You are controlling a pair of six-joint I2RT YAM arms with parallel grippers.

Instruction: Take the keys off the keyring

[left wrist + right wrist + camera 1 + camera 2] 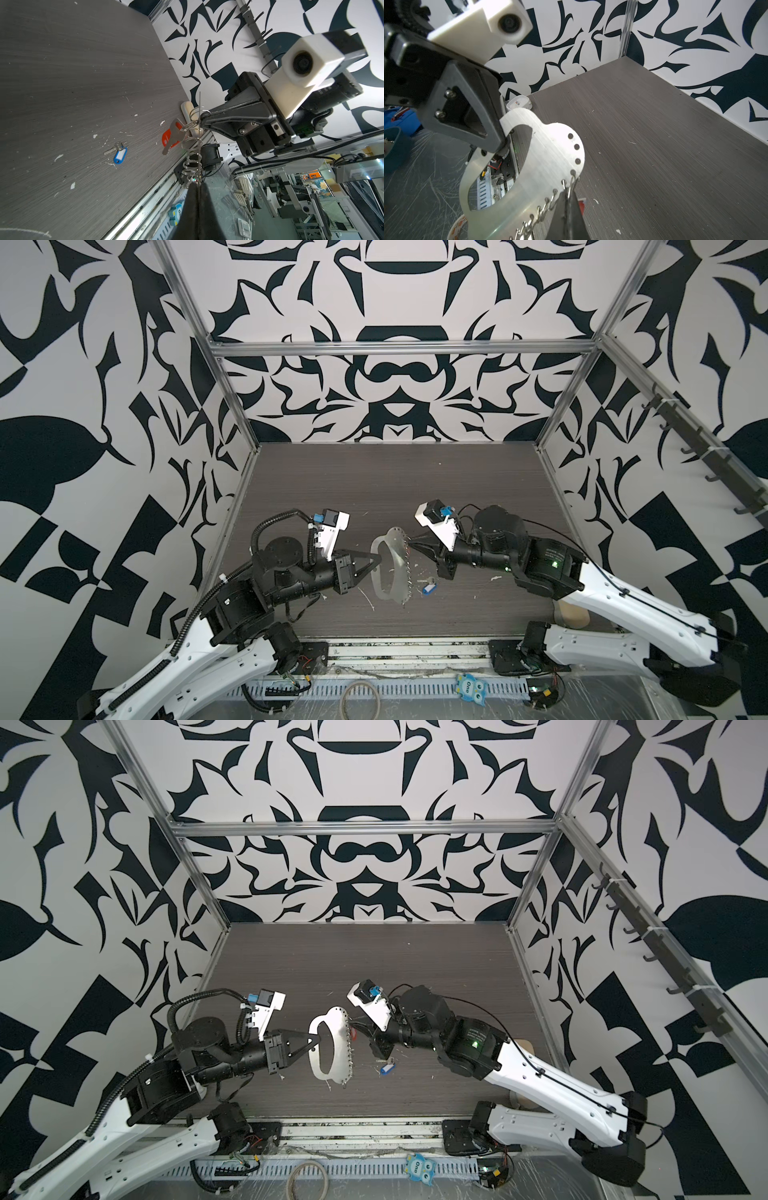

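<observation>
The keyring (398,549) (340,1040) is a grey translucent handle plate held upright above the table between both arms. My left gripper (378,560) (196,186) is shut on the plate's curved handle side. My right gripper (411,546) (566,192) is shut on a split ring at the plate's (550,158) straight edge, near its far end. A silver key with a red tag (171,136) hangs from a ring right beside the right gripper's tips. The key with the blue tag (428,587) (120,154) lies loose on the table under the right arm.
White scraps (365,597) litter the dark wood table. A tan round object (573,610) sits beside the right arm's base. A tan cord loop (360,697) and a blue owl figure (469,686) lie on the front rail. Aluminium frame posts stand at the table's corners.
</observation>
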